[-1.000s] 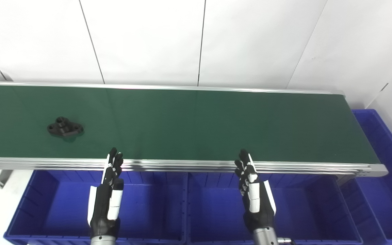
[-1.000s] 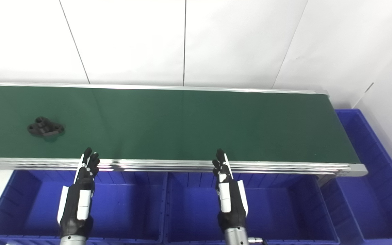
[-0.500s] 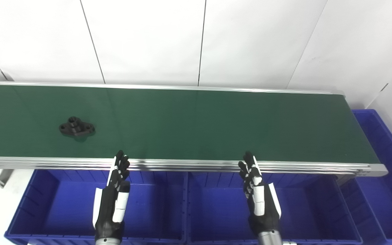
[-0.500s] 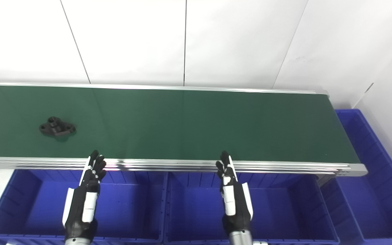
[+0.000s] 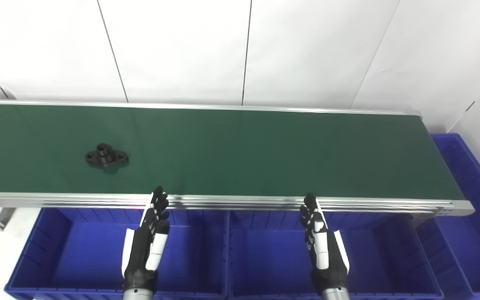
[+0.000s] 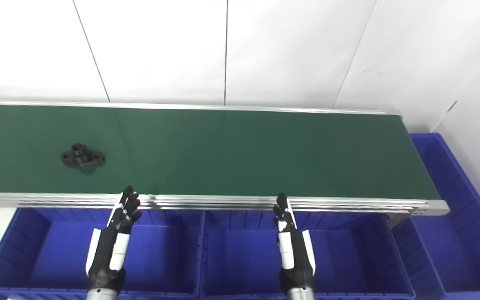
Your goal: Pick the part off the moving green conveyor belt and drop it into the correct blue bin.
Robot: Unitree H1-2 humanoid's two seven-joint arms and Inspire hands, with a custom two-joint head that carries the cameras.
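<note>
On the left stretch of the green conveyor belt (image 5: 240, 150) lies the part (image 5: 106, 155), a flat black flange with a raised central hub. Both the left hand (image 5: 146, 250) and right hand (image 5: 325, 254) hover empty, fingers extended, over blue bins (image 5: 73, 254) below white wall panels (image 5: 181, 50).

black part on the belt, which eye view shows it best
The left eye view, narrowly: the black part sits further in from the picture's left edge there, with more green belt around it, and its raised hub and flange holes show. The right eye view shows the same part whole too, only nearer the left edge.
</note>
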